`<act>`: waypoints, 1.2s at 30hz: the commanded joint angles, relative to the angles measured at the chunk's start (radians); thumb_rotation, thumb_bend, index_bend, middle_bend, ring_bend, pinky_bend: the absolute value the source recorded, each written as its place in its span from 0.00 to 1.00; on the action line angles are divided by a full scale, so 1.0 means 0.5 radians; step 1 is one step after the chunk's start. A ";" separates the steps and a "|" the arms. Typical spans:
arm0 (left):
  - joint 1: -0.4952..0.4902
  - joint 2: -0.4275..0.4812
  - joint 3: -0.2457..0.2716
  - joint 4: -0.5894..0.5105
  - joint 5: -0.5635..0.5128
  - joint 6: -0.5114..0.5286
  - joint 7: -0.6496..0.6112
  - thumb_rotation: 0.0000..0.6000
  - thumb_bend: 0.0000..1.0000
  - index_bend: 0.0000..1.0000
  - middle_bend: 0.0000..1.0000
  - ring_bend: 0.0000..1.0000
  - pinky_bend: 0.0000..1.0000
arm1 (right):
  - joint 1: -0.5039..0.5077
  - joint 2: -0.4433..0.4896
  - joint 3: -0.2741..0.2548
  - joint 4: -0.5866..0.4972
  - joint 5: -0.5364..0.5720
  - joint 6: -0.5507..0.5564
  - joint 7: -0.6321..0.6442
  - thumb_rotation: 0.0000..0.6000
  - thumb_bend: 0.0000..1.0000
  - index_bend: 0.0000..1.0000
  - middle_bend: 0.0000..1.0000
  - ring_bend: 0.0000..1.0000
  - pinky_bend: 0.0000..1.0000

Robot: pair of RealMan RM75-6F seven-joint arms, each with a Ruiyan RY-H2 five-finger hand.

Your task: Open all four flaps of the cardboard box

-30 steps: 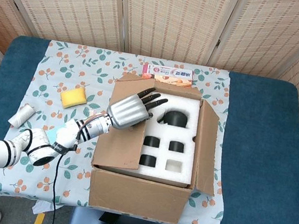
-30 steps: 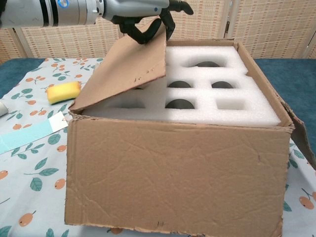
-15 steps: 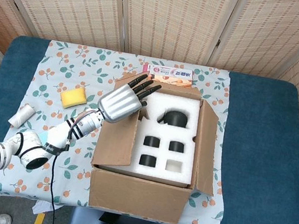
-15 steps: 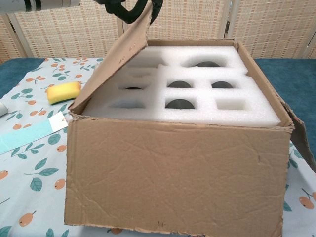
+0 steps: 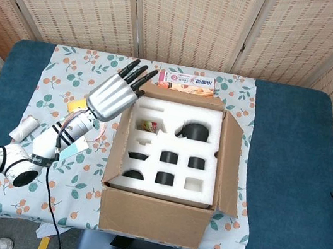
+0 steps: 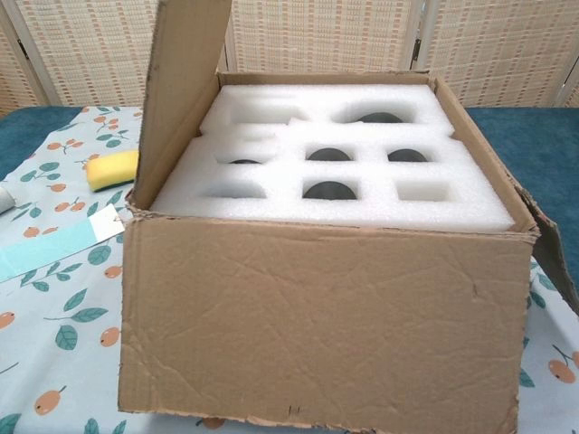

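The cardboard box (image 5: 154,218) stands mid-table with a white foam insert (image 5: 176,145) showing, dark items in several of its holes. Its left flap (image 5: 122,131) now stands nearly upright; in the chest view it rises tall at the upper left (image 6: 185,90). My left hand (image 5: 115,93) is up at the flap's top edge, fingers stretched toward the box's back-left corner, holding nothing. The right flap (image 5: 229,167) leans outward (image 6: 552,244). The chest view does not show the hand. My right hand's fingers just show at the head view's right edge.
A yellow sponge (image 5: 77,104) lies left of the box, partly under my hand (image 6: 113,169). A toothpaste carton (image 5: 189,83) sits behind the box. A white roll (image 5: 23,128) and a pale blue strip (image 6: 45,249) lie on the floral cloth.
My left hand swung up and leftward, carrying the left flap from lying over the foam to standing nearly upright. The left foam holes are now uncovered.
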 commanded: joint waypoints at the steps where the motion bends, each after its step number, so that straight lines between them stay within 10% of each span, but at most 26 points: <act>1: 0.034 0.038 -0.013 -0.012 0.000 0.037 -0.017 1.00 1.00 0.48 0.00 0.00 0.00 | 0.026 0.001 -0.003 -0.005 0.010 -0.037 -0.017 0.64 0.22 0.17 0.00 0.00 0.00; 21: 0.422 0.224 0.034 0.048 -0.217 0.213 -0.203 1.00 1.00 0.48 0.00 0.00 0.00 | 0.018 -0.010 -0.013 -0.048 -0.007 0.010 -0.082 0.63 0.22 0.17 0.00 0.00 0.00; 28: 0.652 0.328 0.072 -0.019 -0.255 0.265 -0.516 1.00 0.99 0.18 0.00 0.00 0.00 | 0.049 -0.034 -0.015 -0.061 0.012 -0.033 -0.201 0.63 0.22 0.17 0.00 0.00 0.00; 36: 1.063 0.399 0.203 -0.112 -0.218 0.562 -0.785 1.00 0.50 0.00 0.00 0.00 0.00 | 0.117 -0.225 0.104 -0.114 0.300 -0.048 -0.740 0.65 0.22 0.16 0.00 0.00 0.00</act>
